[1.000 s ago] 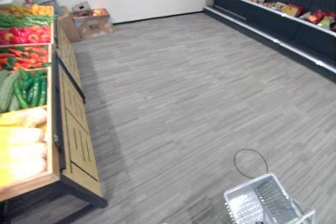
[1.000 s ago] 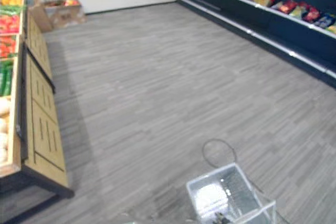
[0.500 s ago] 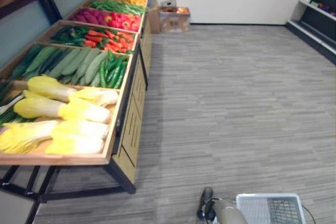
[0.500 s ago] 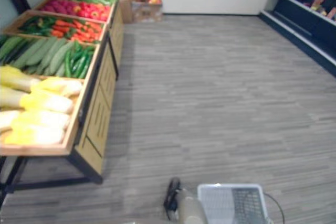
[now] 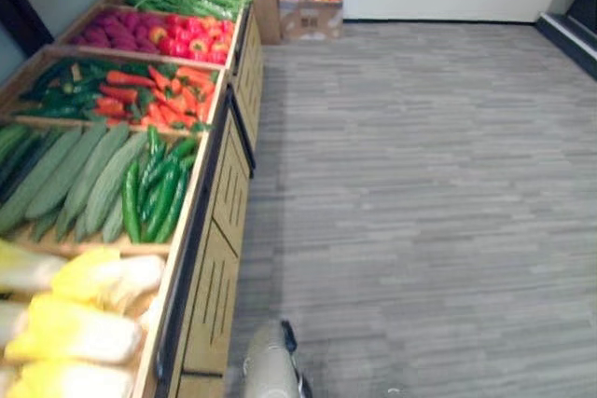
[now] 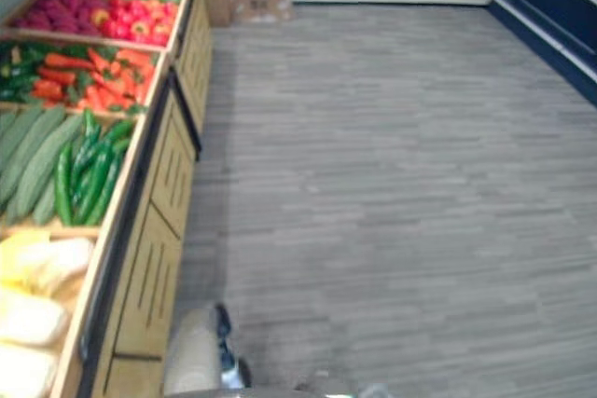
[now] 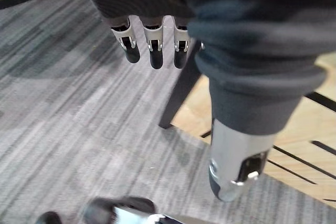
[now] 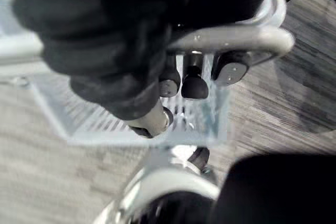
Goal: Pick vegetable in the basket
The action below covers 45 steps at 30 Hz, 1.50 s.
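A wooden produce stand (image 5: pixel 219 277) runs along my left. Pale yellow cabbages (image 5: pixel 75 328) lie nearest, then long cucumbers (image 5: pixel 84 179) beside green peppers (image 5: pixel 159 198), then carrots and chillies (image 5: pixel 149 95), then red peppers (image 5: pixel 191 39). My right hand (image 8: pixel 184 80) is shut on the silver handle (image 8: pixel 231 38) of a wire basket (image 8: pixel 105 124); no vegetable shows in the mesh I can see. My left hand (image 7: pixel 152 48) hangs open, fingers straight and holding nothing, over the grey floor beside the stand's dark leg (image 7: pixel 181 87).
Cardboard boxes (image 5: pixel 312 8) stand against the far wall past the stand's end. A dark shelf unit (image 6: pixel 560 6) lines the right side. Open grey plank floor (image 5: pixel 420 184) stretches between the stand and the shelves.
The head camera has swung left, from the open floor and the basket to the produce stand, which now sits close on the left. The basket has passed out of the eye views.
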Tool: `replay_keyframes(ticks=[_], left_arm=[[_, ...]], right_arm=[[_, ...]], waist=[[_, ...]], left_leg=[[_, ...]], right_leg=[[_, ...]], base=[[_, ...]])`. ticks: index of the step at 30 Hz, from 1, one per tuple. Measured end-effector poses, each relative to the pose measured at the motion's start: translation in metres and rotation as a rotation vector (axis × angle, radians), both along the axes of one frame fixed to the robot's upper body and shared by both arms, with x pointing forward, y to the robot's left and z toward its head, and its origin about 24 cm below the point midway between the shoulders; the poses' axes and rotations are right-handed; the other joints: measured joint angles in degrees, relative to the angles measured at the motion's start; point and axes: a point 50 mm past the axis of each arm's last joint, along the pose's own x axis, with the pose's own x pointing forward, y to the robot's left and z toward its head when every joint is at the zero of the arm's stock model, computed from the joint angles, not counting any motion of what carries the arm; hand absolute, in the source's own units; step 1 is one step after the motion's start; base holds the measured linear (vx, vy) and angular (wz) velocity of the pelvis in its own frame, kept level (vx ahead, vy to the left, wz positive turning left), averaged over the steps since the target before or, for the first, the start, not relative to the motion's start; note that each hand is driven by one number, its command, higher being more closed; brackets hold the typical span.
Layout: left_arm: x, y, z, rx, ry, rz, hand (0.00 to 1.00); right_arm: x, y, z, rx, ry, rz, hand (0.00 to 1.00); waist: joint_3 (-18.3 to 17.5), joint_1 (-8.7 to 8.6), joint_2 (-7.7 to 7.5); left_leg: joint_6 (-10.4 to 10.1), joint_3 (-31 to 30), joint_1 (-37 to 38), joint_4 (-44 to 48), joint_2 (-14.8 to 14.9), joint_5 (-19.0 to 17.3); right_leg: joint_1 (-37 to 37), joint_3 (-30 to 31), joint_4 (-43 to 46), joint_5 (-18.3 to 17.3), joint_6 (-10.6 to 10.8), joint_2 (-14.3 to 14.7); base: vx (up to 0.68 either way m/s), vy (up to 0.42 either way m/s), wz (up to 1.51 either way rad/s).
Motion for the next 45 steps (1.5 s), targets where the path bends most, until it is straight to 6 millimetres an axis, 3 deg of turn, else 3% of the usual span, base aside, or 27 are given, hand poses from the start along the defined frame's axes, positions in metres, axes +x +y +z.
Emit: replay_keyframes(ticks=[1, 2, 3, 4, 5, 7, 9, 10, 11, 14, 16, 18, 20, 22, 23, 24, 25, 26, 27, 30, 32, 34, 36, 38, 40, 41, 45], left_arm=[[-0.005, -0.004, -0.001, -0.015, 0.011, 0.009, 0.0], [-0.02, -0.017, -0.004, -0.057, 0.04, 0.053, 0.0], [-0.03, -0.019, -0.005, -0.068, 0.06, 0.084, 0.0], [-0.031, -0.009, -0.004, -0.052, 0.066, 0.104, 0.0], [-0.031, -0.004, -0.004, -0.042, 0.074, 0.107, 0.0], [-0.033, -0.006, -0.004, -0.051, 0.088, 0.126, 0.0], [-0.045, -0.007, -0.007, -0.128, 0.12, 0.209, 0.0], [-0.049, -0.007, -0.007, -0.15, 0.119, 0.262, 0.0], [-0.049, -0.006, -0.007, -0.157, 0.112, 0.294, 0.0], [-0.055, -0.006, -0.007, -0.149, 0.135, 0.268, 0.0], [-0.056, -0.006, -0.006, -0.122, 0.158, 0.223, 0.0], [-0.059, -0.007, -0.005, -0.078, 0.185, 0.179, 0.0], [-0.058, -0.007, -0.005, -0.045, 0.209, 0.127, 0.0], [-0.043, -0.012, -0.006, -0.04, 0.198, 0.062, 0.0], [-0.036, -0.015, -0.007, -0.045, 0.183, 0.05, 0.0], [-0.025, -0.015, -0.007, -0.043, 0.153, 0.052, 0.0], [-0.016, -0.009, -0.005, -0.023, 0.116, 0.056, 0.0], [-0.013, -0.004, -0.003, -0.01, 0.097, 0.068, 0.0], [-0.014, -0.009, -0.004, -0.019, 0.085, 0.11, 0.0], [-0.028, -0.018, -0.004, -0.037, 0.08, 0.311, 0.0], [-0.043, -0.021, -0.003, -0.02, 0.075, 0.545, 0.0], [-0.047, -0.018, -0.002, 0.021, 0.044, 0.636, 0.0], [-0.049, -0.016, -0.002, 0.043, 0.025, 0.678, 0.0], [-0.046, -0.016, -0.001, 0.053, 0.012, 0.626, 0.0], [-0.037, -0.015, -0.001, 0.068, 0.015, 0.455, 0.0], [-0.033, -0.011, -0.001, 0.07, 0.032, 0.356, 0.0], [-0.036, -0.005, -0.005, -0.099, 0.084, 0.26, 0.0]], right_arm=[[0.002, -0.007, 0.001, -0.02, -0.023, 0.006, 1.0], [0.001, -0.026, 0.005, -0.079, -0.05, 0.0, 1.0], [0.005, -0.034, 0.007, -0.112, -0.077, -0.02, 1.0], [0.016, -0.034, 0.005, -0.127, -0.103, -0.031, 1.0], [0.027, -0.03, 0.004, -0.115, -0.113, -0.015, 1.0], [0.037, -0.021, 0.001, -0.095, -0.124, -0.004, 1.0], [0.029, -0.023, 0.0, -0.107, -0.085, 0.022, 1.0], [0.03, -0.023, 0.0, -0.106, -0.084, 0.043, 1.0], [0.034, -0.023, 0.0, -0.107, -0.097, 0.082, 1.0], [0.042, -0.031, 0.002, -0.134, -0.115, 0.093, 1.0], [0.048, -0.039, 0.004, -0.158, -0.138, 0.09, 1.0], [0.064, -0.047, 0.007, -0.178, -0.186, 0.093, 1.0], [0.071, -0.055, 0.009, -0.199, -0.199, 0.084, 1.0], [0.056, -0.055, 0.007, -0.2, -0.145, 0.071, 1.0], [0.048, -0.051, 0.005, -0.188, -0.115, 0.059, 1.0], [0.03, -0.038, 0.001, -0.151, -0.056, 0.027, 1.0], [0.015, -0.02, -0.002, -0.113, -0.01, -0.012, 1.0], [0.012, -0.014, -0.003, -0.097, -0.009, -0.049, 1.0], [0.007, -0.015, -0.002, -0.106, 0.006, -0.059, 1.0], [0.008, -0.02, -0.002, -0.121, 0.015, 0.006, 1.0], [0.006, -0.018, -0.002, -0.118, 0.044, 0.116, 1.0], [0.002, -0.015, -0.002, -0.107, 0.068, 0.168, 1.0], [0.0, -0.013, -0.002, -0.095, 0.084, 0.189, 1.0], [-0.002, -0.014, -0.002, -0.096, 0.093, 0.185, 1.0], [0.003, -0.015, -0.002, -0.101, 0.081, 0.167, 1.0], [0.008, -0.017, -0.002, -0.107, 0.068, 0.164, 1.0], [0.019, -0.014, -0.002, -0.099, 0.037, 0.138, 1.0]], waist=[[-1.0, 0.03, 1.7], [-2.93, 0.78, 5.22], [-3.9, 0.99, 6.44], [-3.99, -0.41, 3.88], [-4.66, -0.55, 2.75], [-5.44, 0.33, 2.64], [-8.19, 0.94, 1.89], [-9.16, 1.7, 1.72], [-9.39, 1.91, 1.38], [-9.36, 2.0, 1.79], [-9.64, 1.21, 2.42], [-9.64, -0.23, 2.82], [-9.59, -1.25, 3.8], [-9.17, -2.35, 7.48], [-8.8, -3.03, 8.1], [-8.42, -4.22, 7.56], [-8.76, -4.09, 5.21], [-8.69, -3.88, 3.39], [-8.78, -3.61, 3.83], [-8.61, -2.4, 4.89], [-8.88, -1.77, 3.47], [-8.99, -1.34, 2.5], [-9.13, -1.08, 1.56], [-9.56, -0.94, 1.43], [-9.77, -1.24, 1.77], [-9.68, -1.22, 1.85], [-9.6, -0.95, 2.1]], left_leg=[[-1.35, 3.1, 1.63, -13.49, -1.3, 1.6], [-2.3, 5.89, 6.48, -29.65, -2.61, 9.11], [6.49, 6.46, 8.74, -32.42, -3.08, 3.82], [8.88, 6.63, 9.71, -33.11, -5.65, -0.25], [8.11, 6.59, 10.77, -33.99, -7.34, -2.4], [7.72, 6.57, 13.47, -34.65, -9.22, -5.26], [8.01, 6.73, 15.91, -36.73, -11.83, -7.07], [7.76, 6.91, 18.12, -39.9, -13.45, -7.21], [7.66, 6.72, 20.72, -42.48, -14.43, -7.17], [6.03, 4.77, 28.51, -49.24, -16.78, -6.61], [5.43, 2.91, 32.27, -52.08, -17.5, -6.37], [4.57, 0.46, 33.94, -53.03, -17.54, -6.1], [4.81, -3.54, 35.26, -52.86, -16.75, -5.32], [3.71, -13.43, 35.73, -52.14, -14.45, -5.89], [3.85, -16.73, 35.76, -52.12, -14.29, -5.98], [3.64, -23.44, 35.44, -52.06, -15.16, -6.16], [3.28, -28.76, 34.44, -51.11, -18.3, -6.13], [2.8, -30.81, 33.72, -50.17, -19.52, -6.38], [1.43, -34.28, 32.56, -48.0, -20.25, -6.57], [-1.74, -37.95, 31.34, -48.23, -15.51, -5.27], [-3.68, -37.76, 30.68, -49.21, -11.39, -3.59], [-4.57, -35.6, 30.5, -51.34, -10.49, -0.2], [-4.09, -31.53, 29.68, -53.51, -10.54, 3.54], [-0.84, -22.12, 28.25, -59.1, -11.37, 9.85], [0.68, -8.68, 26.58, -59.6, -10.43, 9.3], [0.54, -4.51, 26.66, -61.11, -10.08, 11.26], [0.32, -10.21, 28.52, -64.11, -12.39, 13.23]], right_leg=[[1.96, 0.6, -0.36, -0.96, 1.67, -0.38], [3.46, 2.49, 1.34, -2.92, 3.33, 0.84], [4.16, 3.76, 2.1, -3.89, 3.2, 1.24], [4.91, 4.1, 2.82, -4.15, 3.17, -0.39], [4.68, 5.93, 2.36, -2.31, 4.19, -1.01], [4.71, 6.71, 3.35, 2.62, 3.13, -1.75], [2.93, 7.3, 9.02, 6.46, 4.21, -4.29], [0.0, 6.96, 16.32, 9.35, 3.98, -6.21], [-3.42, 5.5, 25.56, 11.26, 5.86, -8.31], [-11.33, -1.75, 48.5, 9.93, 3.74, -13.79], [-14.61, -5.74, 53.72, 8.47, 1.49, -16.27], [-19.15, -6.78, 53.26, 7.33, 1.49, -16.93], [-22.29, -5.01, 48.32, 4.43, 3.22, -14.29], [-24.46, 3.97, 34.86, 1.61, 4.19, -6.15], [-24.51, 7.96, 31.19, 1.65, 4.26, -4.34], [-23.98, 17.8, 23.52, 2.28, 5.24, -1.61], [-22.88, 26.88, 15.11, 6.27, 8.24, -1.82], [-23.04, 29.65, 13.35, 5.76, 9.8, -2.64], [-22.05, 28.26, 13.76, 1.26, 9.62, -3.33], [-20.11, 21.58, 11.34, 1.09, 7.39, -0.59], [-15.94, 14.89, 6.51, 2.08, 5.2, 1.77], [-13.03, 10.06, 3.65, 2.53, 4.52, 1.51], [-10.95, 5.3, 1.97, 3.15, 4.63, 0.56], [-10.18, -3.23, 0.51, 4.84, 4.32, -0.83], [-10.02, -9.6, -0.95, 5.06, 4.17, -1.07], [-9.52, -11.86, -1.21, 5.06, 4.16, -1.13], [-6.28, -11.95, -0.92, 5.04, 4.16, -1.2]], base=[[0.88, 0.344, -0.48], [0.92, 0.386, -0.5], [0.92, 0.417, -0.23], [0.69, 0.306, 0.17], [0.62, 0.275, 0.23], [0.45, 0.232, 0.07], [0.52, 0.293, 0.1], [0.58, 0.305, 0.05], [0.43, 0.209, 0.03], [0.32, 0.14, 0.16], [0.32, 0.045, 0.48], [0.35, -0.063, 0.71], [0.22, -0.155, 0.94], [0.26, -0.298, 1.81], [0.17, -0.315, 2.68], [0.1, -0.337, 2.84], [0.07, -0.345, 2.68], [0.06, -0.355, 2.16], [0.08, -0.329, 1.47], [0.1, -0.296, 1.01], [0.11, -0.329, 1.13], [0.1, -0.248, 1.17], [0.09, -0.112, 1.44], [0.07, -0.033, 1.83], [0.06, 0.055, 1.79], [0.08, 0.076, 1.67], [0.04, 0.096, 1.05]])
